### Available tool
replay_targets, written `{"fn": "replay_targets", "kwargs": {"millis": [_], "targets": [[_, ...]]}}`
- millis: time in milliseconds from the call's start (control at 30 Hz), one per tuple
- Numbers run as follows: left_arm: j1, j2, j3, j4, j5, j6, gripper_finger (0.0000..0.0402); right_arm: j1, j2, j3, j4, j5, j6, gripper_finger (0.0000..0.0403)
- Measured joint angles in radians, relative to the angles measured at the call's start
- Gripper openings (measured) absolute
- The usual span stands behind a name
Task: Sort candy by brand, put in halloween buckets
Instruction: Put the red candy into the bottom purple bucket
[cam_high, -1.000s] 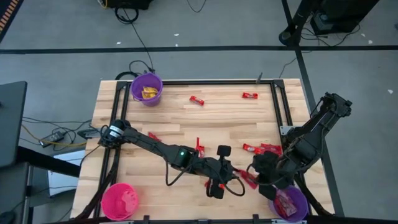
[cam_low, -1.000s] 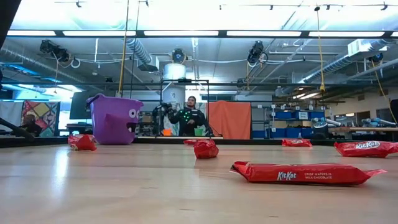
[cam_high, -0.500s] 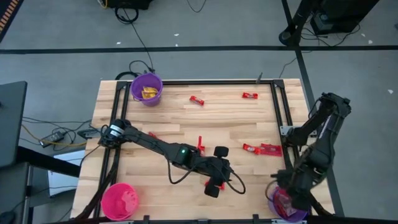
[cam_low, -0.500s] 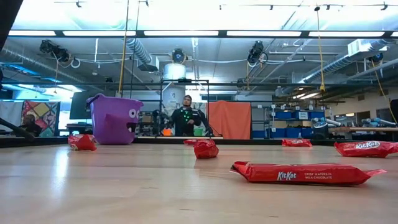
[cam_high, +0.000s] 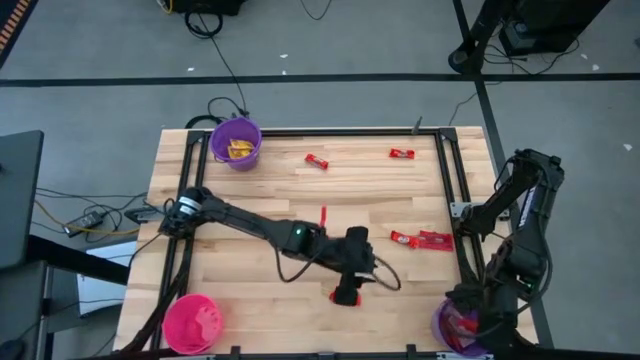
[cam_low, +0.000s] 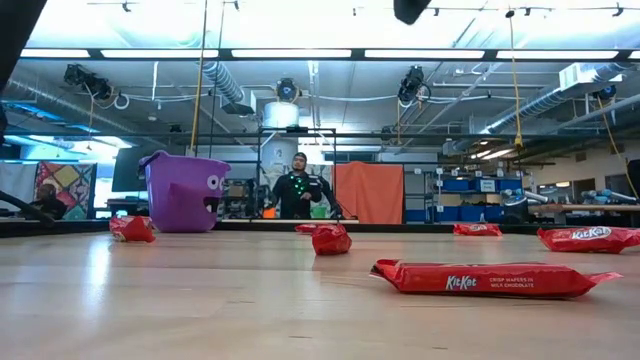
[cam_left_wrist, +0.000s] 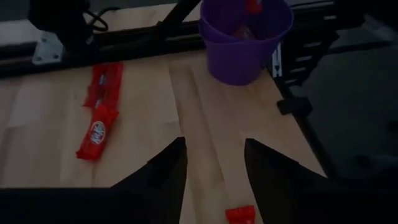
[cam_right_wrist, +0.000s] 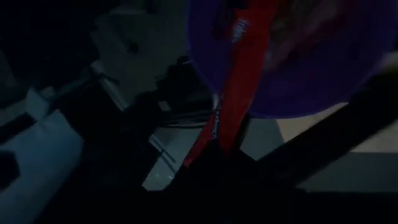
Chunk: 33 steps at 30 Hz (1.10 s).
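My right gripper (cam_high: 462, 318) hangs over the purple bucket (cam_high: 462, 328) at the table's near right corner, shut on a red candy bar (cam_right_wrist: 231, 93). My left gripper (cam_left_wrist: 214, 155) stands open above the middle of the table (cam_high: 260, 185), nothing between its fingers; a red candy (cam_high: 345, 297) lies flat just beneath it. Another purple bucket (cam_high: 235, 143) with yellow candy stands at the far left and a pink bucket (cam_high: 192, 323) at the near left. More red bars (cam_high: 420, 240) lie flat on the table. My right gripper holds the red candy bar by its near end (cam_right_wrist: 202, 152), though the dark fingers hide the exact place of contact. The bar is clear of the table and reaches from the fingers out over the purple bucket's mouth (cam_right_wrist: 298, 56).
Two red bars (cam_high: 316, 160) (cam_high: 402, 153) lie near the far edge, and one (cam_high: 322, 217) just beyond my left arm. A black frame (cam_high: 448, 180) runs along the table's sides. Beyond the table, a person (cam_low: 293, 190) stands in the room.
My right gripper has swung from the table's middle right toward the near right corner, carrying the red bar over the purple bucket. My left arm has swung slightly toward the far edge.
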<state>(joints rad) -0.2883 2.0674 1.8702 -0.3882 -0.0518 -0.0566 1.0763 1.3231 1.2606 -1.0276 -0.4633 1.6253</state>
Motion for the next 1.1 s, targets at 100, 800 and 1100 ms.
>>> {"fn": "replay_targets", "kwargs": {"millis": [100, 800, 1100], "targets": [[0.028, 0.000, 0.000, 0.000, 0.057, -0.021, 0.0159, -0.006, 0.000, 0.000, -0.059, -0.001, 0.022, 0.0064], [0.284, -0.081, -0.009, -0.278, 0.231, 0.076, 0.0156, -0.443, 0.001, 0.000, -0.366, 0.348, -0.408, 0.0172], [0.378, -0.082, -0.027, -0.413, 0.274, 0.159, 0.0156, -0.815, 0.088, 0.000, -0.497, 0.367, -0.889, 0.0172]]}}
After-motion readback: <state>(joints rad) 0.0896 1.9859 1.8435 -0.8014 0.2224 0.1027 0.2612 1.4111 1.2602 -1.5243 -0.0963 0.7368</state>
